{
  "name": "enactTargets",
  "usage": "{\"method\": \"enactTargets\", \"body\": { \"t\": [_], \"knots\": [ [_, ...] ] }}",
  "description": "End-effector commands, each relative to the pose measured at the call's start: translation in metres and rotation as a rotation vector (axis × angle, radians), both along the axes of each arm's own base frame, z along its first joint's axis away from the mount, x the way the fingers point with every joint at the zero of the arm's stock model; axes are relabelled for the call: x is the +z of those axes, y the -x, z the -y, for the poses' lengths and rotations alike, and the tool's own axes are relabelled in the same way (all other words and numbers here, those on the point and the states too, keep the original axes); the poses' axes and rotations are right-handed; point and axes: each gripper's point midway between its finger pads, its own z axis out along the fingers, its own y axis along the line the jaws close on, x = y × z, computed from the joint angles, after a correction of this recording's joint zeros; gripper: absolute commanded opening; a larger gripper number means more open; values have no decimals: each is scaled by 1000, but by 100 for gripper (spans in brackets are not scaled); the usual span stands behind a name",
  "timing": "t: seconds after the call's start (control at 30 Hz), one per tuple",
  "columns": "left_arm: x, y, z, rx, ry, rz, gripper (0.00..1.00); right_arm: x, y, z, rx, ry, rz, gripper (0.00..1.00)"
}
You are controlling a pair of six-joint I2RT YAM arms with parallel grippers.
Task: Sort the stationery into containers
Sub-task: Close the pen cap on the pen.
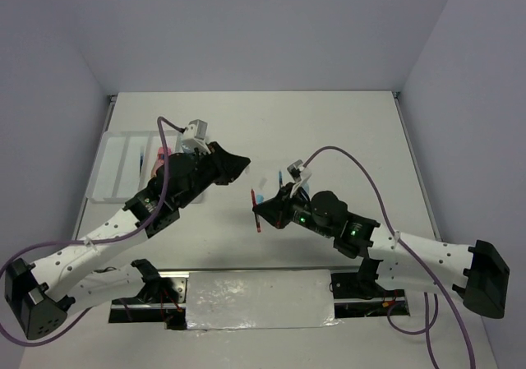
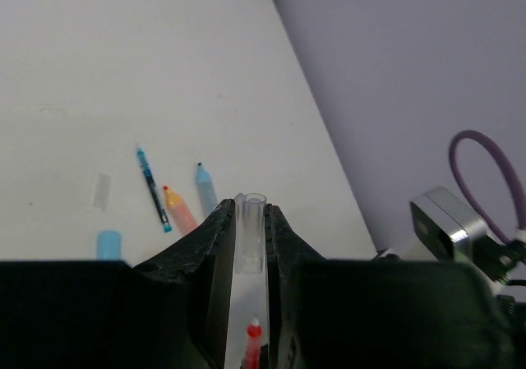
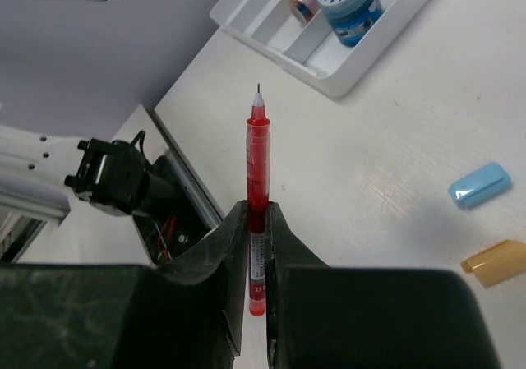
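Red pen [image 3: 257, 163]: slim, glossy plastic | clear piece [image 2: 250, 233]: hollow tube

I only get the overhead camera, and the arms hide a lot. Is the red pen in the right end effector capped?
Observer: No. The right end effector is shut on the red pen, and its fine tip is bare.
Operator: What does the left one hold?
Observer: The left end effector is shut on a short clear tube, one end pointing toward the red pen.
Operator: Anything loose beyond it?
Observer: A blue pen, an orange piece and a light-blue piece lie close together on the table.
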Motion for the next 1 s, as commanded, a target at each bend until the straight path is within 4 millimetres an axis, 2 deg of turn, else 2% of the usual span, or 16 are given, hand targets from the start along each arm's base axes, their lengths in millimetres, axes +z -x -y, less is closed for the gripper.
{"method": "enactTargets", "body": {
  "t": [0.0,0.03,0.13,0.33,0.97],
  "knots": [
    [43,15,9,-80,129,113,2,46,-18,-6,-78,-93,79,0],
    [47,18,8,-88,142,125,2,53,-21,-6,-94,-97,88,0],
    [49,23,8,-105,151,140,3,57,-22,-9,-88,-93,95,0],
    [46,22,12,-128,114,161,3,55,-26,-11,-104,-67,84,0],
    [42,16,2,-78,55,189,3,65,-13,-16,-43,-99,96,0]
  ]
}}
